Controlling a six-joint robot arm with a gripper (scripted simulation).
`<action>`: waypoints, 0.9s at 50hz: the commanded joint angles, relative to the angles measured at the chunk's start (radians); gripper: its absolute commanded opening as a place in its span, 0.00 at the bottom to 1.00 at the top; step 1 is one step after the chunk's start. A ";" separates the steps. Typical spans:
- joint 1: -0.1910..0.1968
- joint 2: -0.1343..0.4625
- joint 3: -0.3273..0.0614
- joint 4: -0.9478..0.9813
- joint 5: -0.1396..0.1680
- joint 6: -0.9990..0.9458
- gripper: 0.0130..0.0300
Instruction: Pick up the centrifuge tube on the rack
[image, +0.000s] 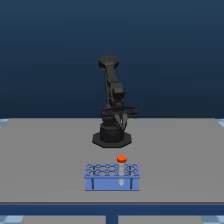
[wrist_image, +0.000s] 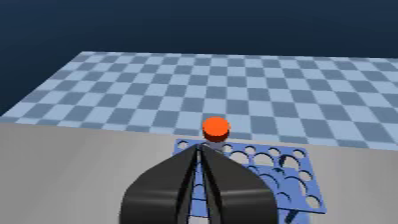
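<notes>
The blue rack (image: 111, 176) stands on the grey table in front of the arm's base, with a grid of round holes on top. The centrifuge tube stands upright in a hole along the rack's edge farthest from the arm; its orange-red cap (image: 121, 159) pokes above the top. In the wrist view the cap (wrist_image: 215, 127) shows just beyond the tips of my gripper (wrist_image: 202, 148), over a corner of the rack (wrist_image: 275, 172). The two dark fingers (wrist_image: 160, 192) meet at their tips with nothing between them. In the exterior view the arm is folded back over its base, well apart from the rack.
The arm's black base (image: 112, 138) sits mid-table behind the rack. The grey table (image: 45, 160) spreads wide to both sides, with its front edge just below the rack. Beyond the table's edge lies a blue checkered floor (wrist_image: 222, 85).
</notes>
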 joint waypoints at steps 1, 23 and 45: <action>0.000 0.000 0.000 0.000 0.000 0.000 1.00; 0.000 0.001 0.000 0.001 0.000 -0.001 1.00; 0.003 0.060 -0.032 0.080 -0.003 -0.076 1.00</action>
